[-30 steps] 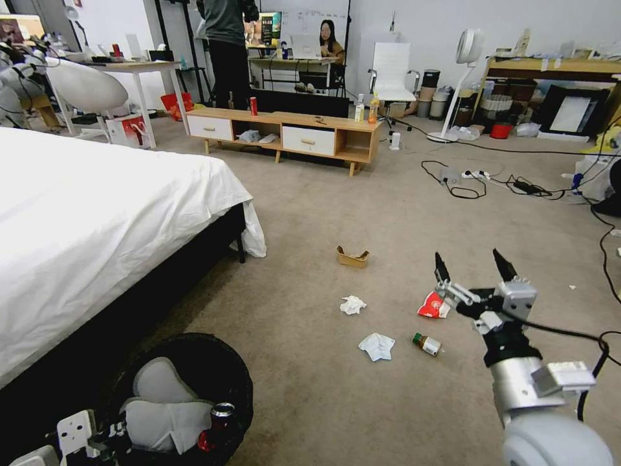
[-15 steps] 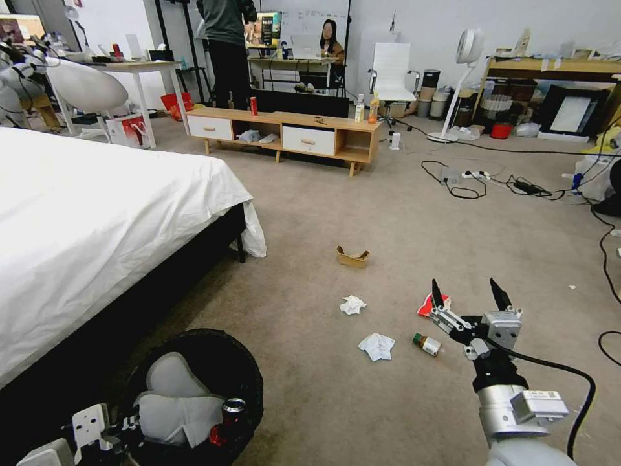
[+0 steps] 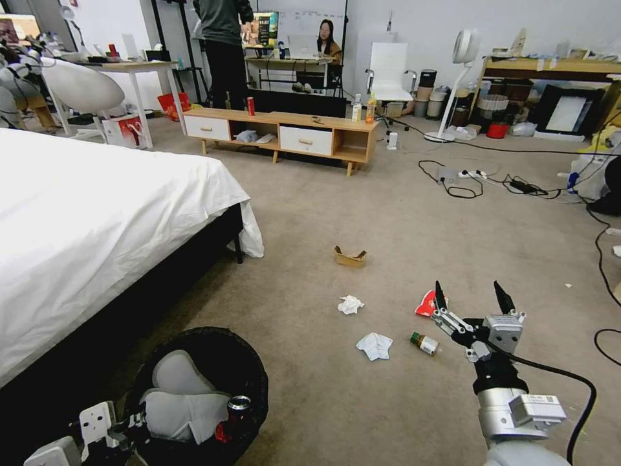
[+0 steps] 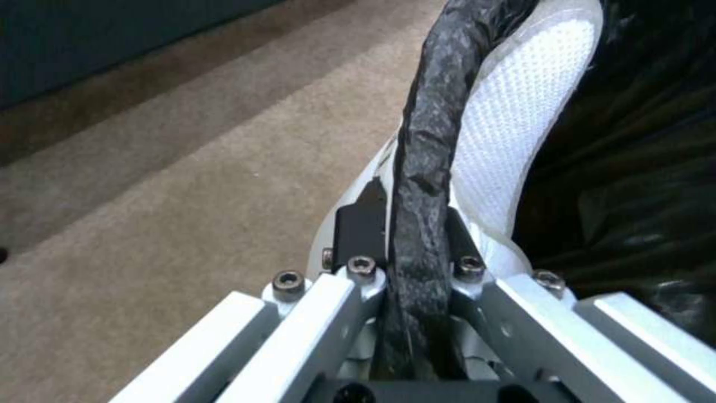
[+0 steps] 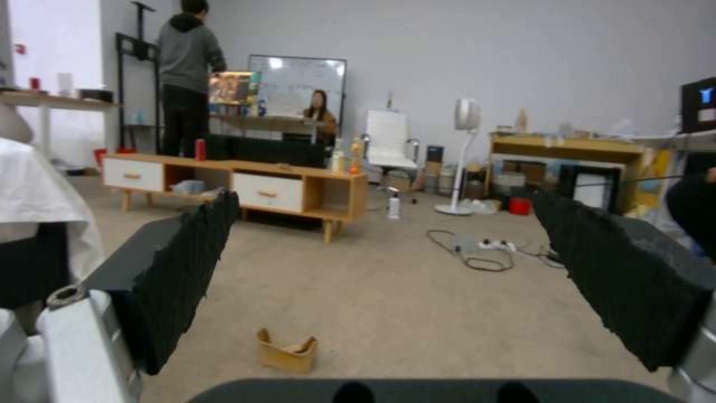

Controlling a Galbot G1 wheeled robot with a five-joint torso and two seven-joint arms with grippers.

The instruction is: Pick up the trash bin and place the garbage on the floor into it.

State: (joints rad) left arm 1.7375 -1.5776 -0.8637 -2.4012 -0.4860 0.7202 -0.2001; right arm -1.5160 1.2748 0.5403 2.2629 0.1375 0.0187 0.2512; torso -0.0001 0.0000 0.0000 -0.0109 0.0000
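Hidden: left gripper [image 3: 139, 424] cut off at near-left edge of the head view; red-white cup [image 3: 427, 304] partly behind right gripper [image 3: 471, 299].
Left wrist view: fingers [image 4: 363, 224] pinching black-bagged rim of trash bin [image 4: 429, 140], white cloth [image 4: 514, 112] inside.
Right wrist view: fingers [image 5: 179, 268] spread wide, cardboard tray [image 5: 286, 351] on floor [image 5: 403, 302] between them.
Head view: bin near left by bed [image 3: 97, 213]; tissues [image 3: 375, 346], bottle [image 3: 425, 342] centre floor.
Change: right gripper lower and nearer than a second ago; whole view shifted slightly.
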